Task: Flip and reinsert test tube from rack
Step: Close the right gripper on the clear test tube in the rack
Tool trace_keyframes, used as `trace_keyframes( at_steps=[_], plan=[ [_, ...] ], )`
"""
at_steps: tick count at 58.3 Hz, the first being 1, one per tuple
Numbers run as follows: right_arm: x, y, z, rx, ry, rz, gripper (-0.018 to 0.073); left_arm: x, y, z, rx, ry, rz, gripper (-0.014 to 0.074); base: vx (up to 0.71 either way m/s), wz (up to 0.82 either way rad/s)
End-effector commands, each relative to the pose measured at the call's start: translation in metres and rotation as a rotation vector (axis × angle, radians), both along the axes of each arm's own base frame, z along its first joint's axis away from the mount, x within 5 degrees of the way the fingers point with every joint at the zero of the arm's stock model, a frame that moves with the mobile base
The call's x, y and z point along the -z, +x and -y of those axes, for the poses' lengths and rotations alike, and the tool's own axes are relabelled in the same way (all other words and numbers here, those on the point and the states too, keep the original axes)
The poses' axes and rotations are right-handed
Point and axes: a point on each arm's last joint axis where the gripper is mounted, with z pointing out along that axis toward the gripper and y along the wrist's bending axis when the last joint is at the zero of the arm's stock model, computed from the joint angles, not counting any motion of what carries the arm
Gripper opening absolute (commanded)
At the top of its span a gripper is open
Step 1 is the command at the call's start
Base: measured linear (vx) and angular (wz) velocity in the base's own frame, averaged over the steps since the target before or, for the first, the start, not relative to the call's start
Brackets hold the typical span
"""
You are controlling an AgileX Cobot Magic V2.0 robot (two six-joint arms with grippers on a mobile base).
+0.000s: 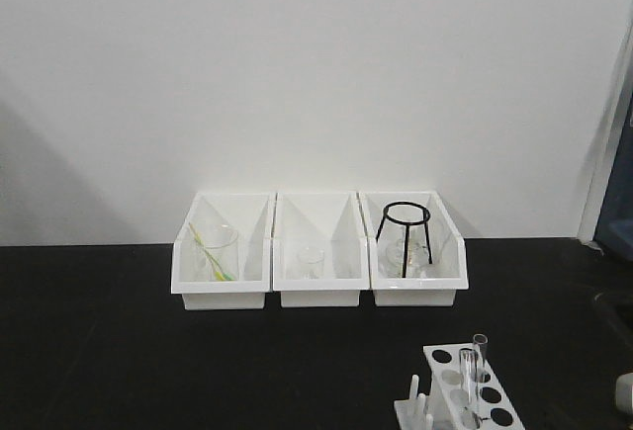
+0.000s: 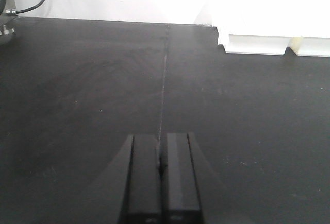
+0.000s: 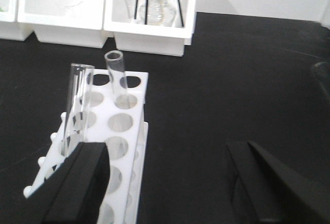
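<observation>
Black table (image 1: pixel 99 351), white wall (image 1: pixel 297 54); rack (image 1: pixel 465 390) near right (two tubes (image 3: pixel 117 80) upright in it); left claw (image 2: pixel 161 183) clenched, right claw (image 3: pixel 165 152) released.

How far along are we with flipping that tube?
Nothing looks done: the near tube and the far tube both stand in the rack. In hand: the right gripper, jaws open, hangs off to the right of the rack, holding nothing; the left gripper, jaws shut, sits apart over the table. Still to do: grasp, lift, flip, reinsert.
</observation>
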Motion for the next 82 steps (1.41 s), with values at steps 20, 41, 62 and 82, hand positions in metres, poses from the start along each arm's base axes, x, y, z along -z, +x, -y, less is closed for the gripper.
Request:
trace_keyframes(
  at_steps=[20,41,62,82],
  plan=[
    [0.012,0.038,-0.025,-0.222,0.131,0.213,0.0528,-0.008,0.001,0.001,0.012,0.004,0.098,-0.0006,0.00,0.00],
    [0.030,0.073,-0.030,-0.242,0.170,0.192,0.0528,-0.008,0.001,0.001,0.012,0.004,0.098,-0.0006,0.00,0.00],
    [0.027,0.083,-0.036,-0.291,0.186,0.178,0.0451,-0.008,0.001,0.001,0.012,0.004,0.098,-0.0006,0.00,0.00],
    [0.030,0.093,-0.039,-0.319,0.187,0.173,0.0403,-0.008,0.001,0.001,0.012,0.004,0.098,-0.0006,0.00,0.00]
  ],
)
